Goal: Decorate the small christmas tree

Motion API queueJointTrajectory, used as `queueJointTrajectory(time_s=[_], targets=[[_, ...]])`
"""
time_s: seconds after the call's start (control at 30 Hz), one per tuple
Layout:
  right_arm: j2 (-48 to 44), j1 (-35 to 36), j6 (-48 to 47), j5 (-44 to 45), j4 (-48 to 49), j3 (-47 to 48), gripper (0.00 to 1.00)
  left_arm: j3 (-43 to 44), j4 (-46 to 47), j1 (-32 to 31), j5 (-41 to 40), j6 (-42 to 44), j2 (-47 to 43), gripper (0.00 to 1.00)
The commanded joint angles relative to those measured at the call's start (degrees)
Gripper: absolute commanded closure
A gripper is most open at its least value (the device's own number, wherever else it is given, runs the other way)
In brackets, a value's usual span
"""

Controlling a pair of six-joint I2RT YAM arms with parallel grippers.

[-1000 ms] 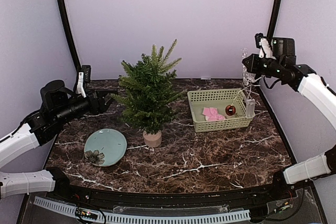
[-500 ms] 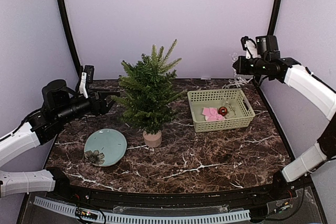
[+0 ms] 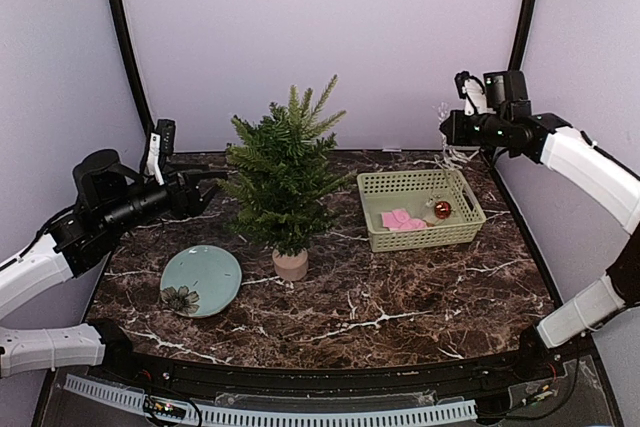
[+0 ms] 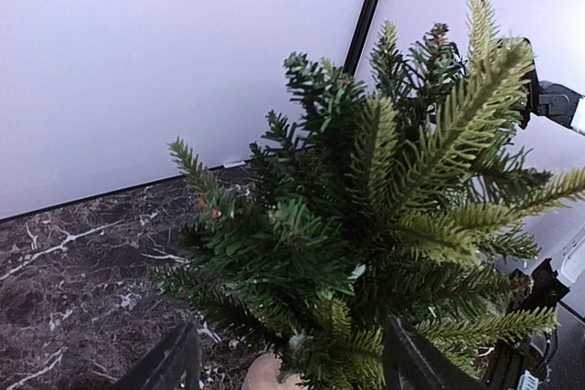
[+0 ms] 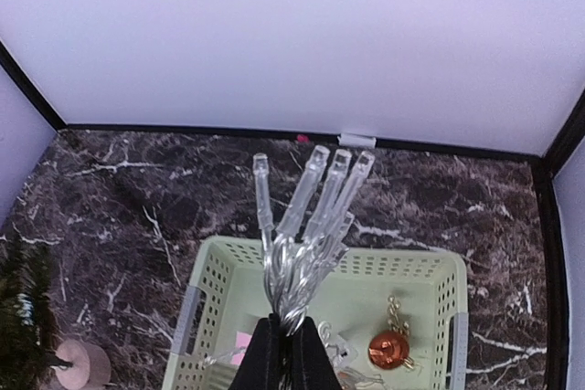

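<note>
The small christmas tree (image 3: 285, 172), bushy with dark-green needles, stands in its round beige-pink pot on the dark, white-veined marble table (image 3: 400, 297). It is between a glossy teal plate (image 3: 205, 269) and a perforated pale-green plastic basket (image 3: 425, 235). The left gripper (image 3: 205, 190) is spread wide just beside the tree's left branches. The right gripper (image 5: 283, 340) pinches a bundle of clear lights (image 5: 306, 216) above the basket.

The top camera sits above and behind me, looking forward and down over the whole table (image 3: 400, 317). My left wrist camera looks sideways across it, close against the tree (image 4: 384, 207), with my left fingers (image 4: 174, 364) at the bottom edge. My right wrist camera looks forward and partly down from high over the basket (image 5: 439, 267), catching the tree's pot (image 5: 78, 363) at lower left; all three views share the tree
</note>
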Motion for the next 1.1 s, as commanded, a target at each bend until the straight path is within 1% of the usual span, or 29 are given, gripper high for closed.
queueJointTrajectory(time_s=[0.0, 0.17, 0.33, 0.5, 0.57, 0.6, 0.63, 0.67, 0.77, 0.8, 0.83, 0.9, 0.93, 0.97, 1.0, 1.03, 1.07], targets=[[-3.87, 0.94, 0.96, -3.28, 1.27, 8.92, 1.00, 1.54, 3.05, -0.61, 1.49, 2.40, -2.28, 0.30], [-6.74, 1.57, 1.90, -5.97, -0.59, 13.14, 1.00, 3.44, 2.51, -1.32, 1.61, 6.02, -2.95, 0.30], [-9.55, 2.56, 2.25, -12.27, -2.01, 15.23, 1.00, 5.08, 2.52, -2.06, 3.08, 9.72, -4.61, 0.30], [-12.36, 3.03, 3.66, -20.18, -3.72, 14.96, 1.00, 7.11, 1.28, -3.89, 8.00, 14.51, -4.55, 0.32], [-13.59, 3.39, 5.08, -23.85, -3.09, 13.29, 1.00, 8.17, -1.20, -5.89, 7.50, 17.73, -3.69, 0.33], [-14.30, 3.62, 5.70, -25.17, -2.70, 12.22, 1.00, 8.56, -1.91, -7.90, 6.77, 20.23, -3.13, 0.34], [-15.02, 3.84, 6.58, -25.81, -2.24, 11.08, 1.00, 9.33, -2.95, -9.25, 4.77, 21.72, -2.92, 0.34], [-15.83, 4.05, 7.16, -26.42, -1.94, 9.93, 1.00, 9.68, -3.14, -11.91, 2.18, 24.50, -2.76, 0.34], [-18.40, 4.70, 9.12, -28.86, -1.14, 6.28, 1.00, 10.73, -2.15, -17.64, -1.17, 29.04, -1.33, 0.34], [-19.12, 4.89, 10.24, -30.24, -0.28, 4.92, 1.00, 11.98, -2.21, -20.73, -2.75, 31.54, -0.48, 0.34], [-19.95, 5.24, 11.46, -31.33, 0.54, 3.43, 1.00, 12.84, -2.70, -22.39, -3.72, 33.09, 1.63, 0.34], [-21.36, 6.14, 13.40, -32.22, 1.73, 0.79, 1.00, 15.83, -3.95, -30.49, -7.87, 38.48, 5.88, 0.34], [-22.00, 6.57, 14.07, -32.06, 1.84, -0.30, 1.00, 18.22, -4.26, -32.45, -11.02, 42.23, 7.52, 0.35], [-22.62, 7.04, 14.64, -31.74, 1.77, -1.23, 1.00, 19.38, -4.59, -36.03, -13.04, 43.83, 11.17, 0.35], [-23.29, 7.47, 15.22, -31.46, 1.80, -2.24, 1.00, 21.79, -4.71, -37.42, -15.57, 46.47, 12.89, 0.35], [-23.89, 7.99, 15.96, -31.24, 1.95, -3.14, 1.00, 22.88, -4.51, -39.56, -16.33, 48.00, 16.49, 0.35], [-24.49, 8.30, 16.94, -31.31, 2.57, -4.24, 1.00, 24.86, -3.73, -40.33, -16.35, 48.35, 18.32, 0.36]])
